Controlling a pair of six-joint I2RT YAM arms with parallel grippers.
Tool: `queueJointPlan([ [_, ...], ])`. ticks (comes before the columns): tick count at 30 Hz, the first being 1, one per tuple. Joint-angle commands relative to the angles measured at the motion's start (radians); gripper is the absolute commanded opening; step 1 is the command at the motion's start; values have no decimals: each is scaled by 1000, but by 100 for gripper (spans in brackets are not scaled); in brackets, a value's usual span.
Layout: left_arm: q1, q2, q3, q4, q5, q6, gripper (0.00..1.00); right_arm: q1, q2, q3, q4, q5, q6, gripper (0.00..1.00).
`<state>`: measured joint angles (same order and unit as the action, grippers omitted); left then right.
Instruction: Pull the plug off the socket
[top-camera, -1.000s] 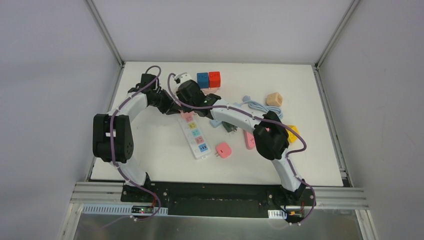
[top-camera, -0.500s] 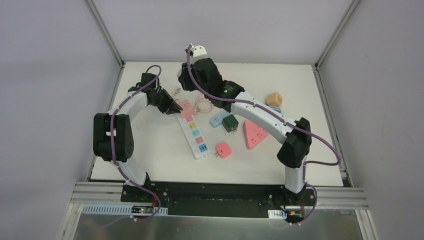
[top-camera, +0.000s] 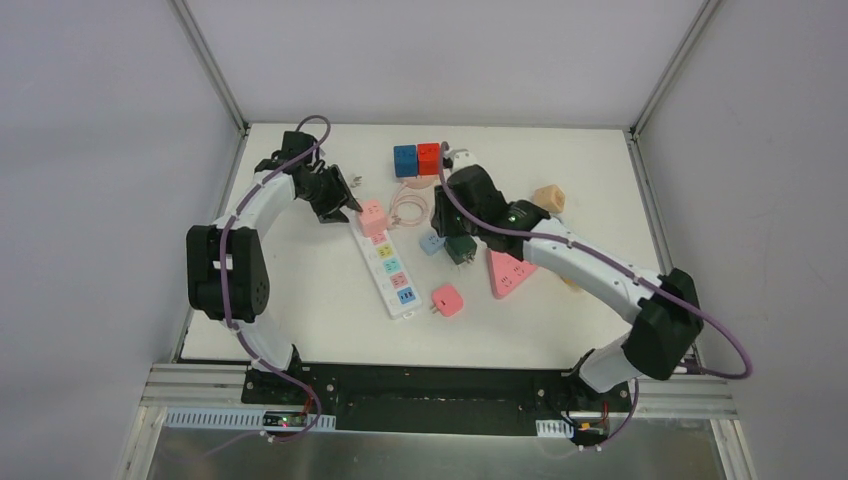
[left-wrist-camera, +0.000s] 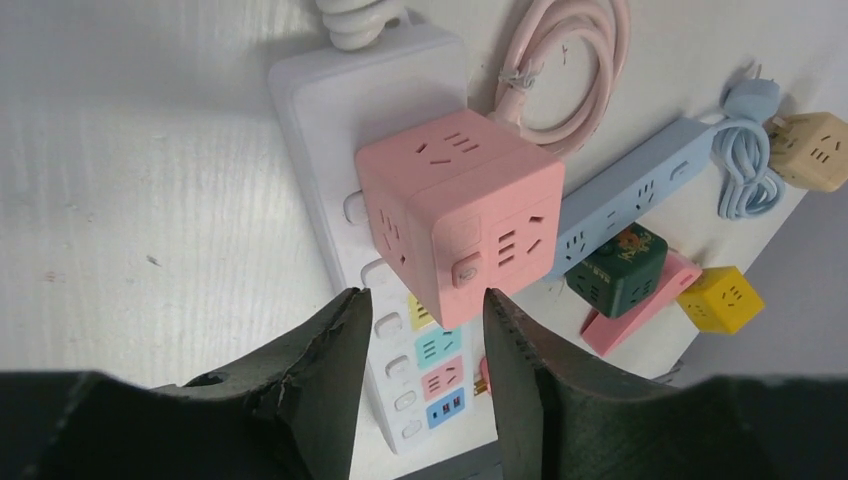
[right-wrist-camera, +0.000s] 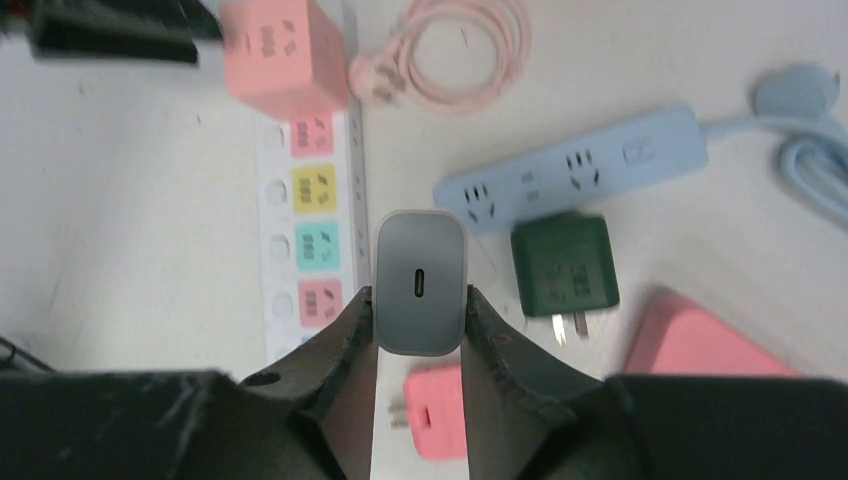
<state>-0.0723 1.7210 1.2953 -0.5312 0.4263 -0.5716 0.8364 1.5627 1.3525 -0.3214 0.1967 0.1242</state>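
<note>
A white power strip (top-camera: 388, 272) with coloured sockets lies left of the table's middle, and a pink cube adapter (top-camera: 372, 217) sits on its far end. My right gripper (right-wrist-camera: 420, 312) is shut on a grey-white charger plug (right-wrist-camera: 420, 282) and holds it in the air above the table, just right of the strip (right-wrist-camera: 310, 240). In the top view the right gripper (top-camera: 445, 203) hides the plug. My left gripper (left-wrist-camera: 422, 320) is open, its fingertips on either side of the pink cube's (left-wrist-camera: 460, 220) near corner. In the top view the left gripper (top-camera: 340, 203) is just left of the cube.
A coiled pink cable (top-camera: 405, 203), a light blue strip (top-camera: 432, 243), a dark green cube plug (top-camera: 461, 248), a pink triangular socket (top-camera: 508, 270) and a small pink plug (top-camera: 447, 299) lie right of the strip. Blue and red cubes (top-camera: 417, 158) and a tan cube (top-camera: 547, 198) stand at the back.
My right arm rose from the strip's far end, swung up and back, then moved to the right with the plug in its jaws. My left gripper shifted slightly beside the pink cube.
</note>
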Motion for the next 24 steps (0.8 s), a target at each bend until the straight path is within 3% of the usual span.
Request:
queueJointPlan([
  [1,0,-60,66,-47,-71,52,47,10,-202,-152,-66,-23,99,0],
  [7,0,-117,36,-26,-155,52,48,10,-282,-275,-175,-58,211,0],
  [13,-1,-177,-42,41,-202,33,47,9,-231,-322,-306,-65,316,1],
  [16,0,-207,-83,75,-194,26,47,9,-150,-316,-355,-54,353,8],
  [24,0,-221,-113,58,-205,17,47,10,11,-246,-429,7,358,44],
])
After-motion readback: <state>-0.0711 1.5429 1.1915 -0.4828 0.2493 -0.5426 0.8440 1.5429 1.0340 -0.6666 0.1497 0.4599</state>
